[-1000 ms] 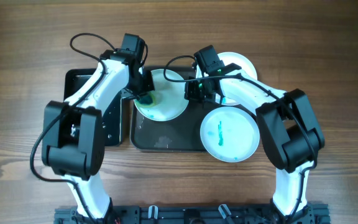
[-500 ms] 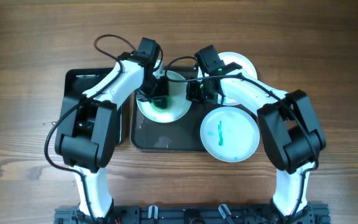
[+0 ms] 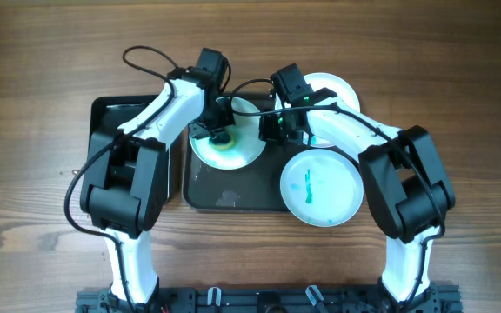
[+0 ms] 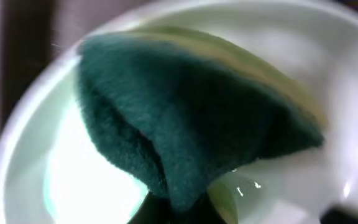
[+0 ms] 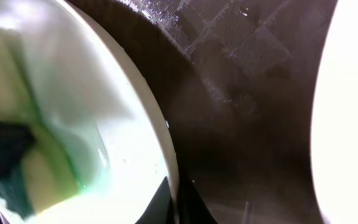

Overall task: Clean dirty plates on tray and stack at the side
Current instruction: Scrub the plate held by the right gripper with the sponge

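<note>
One white plate (image 3: 246, 149) lies at the back of the dark grey tray (image 3: 233, 196), with a faint green film on it. My left gripper (image 3: 215, 127) is shut on a dark green and yellow sponge (image 3: 220, 139) and presses it on this plate; the left wrist view shows the sponge (image 4: 191, 118) on the plate (image 4: 48, 186). My right gripper (image 3: 270, 130) is shut on the plate's right rim (image 5: 160, 130). A second plate (image 3: 322, 187) with a teal smear overlaps the tray's right edge. A third plate (image 3: 335, 90) lies partly on the grey tray's back right corner, under my right arm.
A smaller glossy black tray (image 3: 111, 113) sits left of the grey tray, partly under my left arm. The grey tray's wet floor (image 5: 241, 112) shows in the right wrist view, with the second plate's edge (image 5: 353, 124) at the right.
My left gripper has carried the sponge from the plate's left edge toward its middle, then slightly back. The right gripper and the plates have not moved.
</note>
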{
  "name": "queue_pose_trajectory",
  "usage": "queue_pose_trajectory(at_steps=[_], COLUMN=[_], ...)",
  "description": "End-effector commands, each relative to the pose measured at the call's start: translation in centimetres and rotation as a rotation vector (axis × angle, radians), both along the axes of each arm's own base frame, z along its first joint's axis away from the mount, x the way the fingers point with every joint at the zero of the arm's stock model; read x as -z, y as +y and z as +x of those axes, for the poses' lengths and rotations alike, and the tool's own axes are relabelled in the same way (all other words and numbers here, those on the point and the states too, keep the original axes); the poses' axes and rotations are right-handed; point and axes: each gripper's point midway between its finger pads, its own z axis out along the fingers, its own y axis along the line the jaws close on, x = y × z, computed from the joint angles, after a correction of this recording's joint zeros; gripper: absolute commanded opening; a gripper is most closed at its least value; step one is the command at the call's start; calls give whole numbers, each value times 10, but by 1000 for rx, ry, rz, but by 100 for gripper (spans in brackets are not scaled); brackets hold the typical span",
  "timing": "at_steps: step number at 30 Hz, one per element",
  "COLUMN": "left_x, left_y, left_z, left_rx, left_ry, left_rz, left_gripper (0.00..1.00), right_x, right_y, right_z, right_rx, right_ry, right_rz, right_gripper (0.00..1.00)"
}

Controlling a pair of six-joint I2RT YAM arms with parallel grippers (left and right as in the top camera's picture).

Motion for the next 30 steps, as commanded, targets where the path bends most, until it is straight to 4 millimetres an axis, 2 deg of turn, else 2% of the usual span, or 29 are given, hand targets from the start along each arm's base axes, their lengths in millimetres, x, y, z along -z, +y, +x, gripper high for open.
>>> queue_pose_trajectory(at_steps=[1, 4, 8, 9, 11, 13, 15, 19, 21, 23, 26, 28, 30], left_x=[7, 7, -5, -7, -6, -2, 4, 4, 0, 0, 4, 7, 4], left_y=[29, 0, -63, -73, -78, -69, -48, 21, 53, 63, 52, 20, -23], left_z=[-6, -19, -41, -47, -50, -40, -25, 4, 2, -11, -34, -48, -61], left_rx=[-246, -181, 228, 325, 415, 402, 329, 74, -58, -104, -60, 92, 273], left_ry=[44, 114, 145, 139, 118, 82, 40, -50, -49, 10, 117, 183, 221], left_rz=[108, -15, -278, -309, -296, -220, -92, 239, 361, 376, 315, 160, -62], left_gripper=[4, 4, 4, 4, 4, 4, 4, 4, 4, 4, 4, 4, 4], right_x=[10, 10, 10, 10, 10, 10, 10, 10, 10, 10, 10, 10, 10], right_y=[-12, -11, -11, -11, -11, -11, -12, -12, -12, -12, -11, -11, -11], right_z=[-2, -1, -1, -1, -1, -1, -2, -2, -2, -2, -1, -1, -1], right_rx=[11, 12, 11, 12, 12, 12, 11, 11, 9, 8, 9, 9, 9], right_ry=[9, 7, 6, 7, 7, 8, 9, 10, 9, 8, 5, 5, 5], right_rz=[-54, -53, -53, -53, -53, -53, -54, -54, -55, -55, -53, -53, -53], right_gripper=[4, 4, 4, 4, 4, 4, 4, 4, 4, 4, 4, 4, 4])
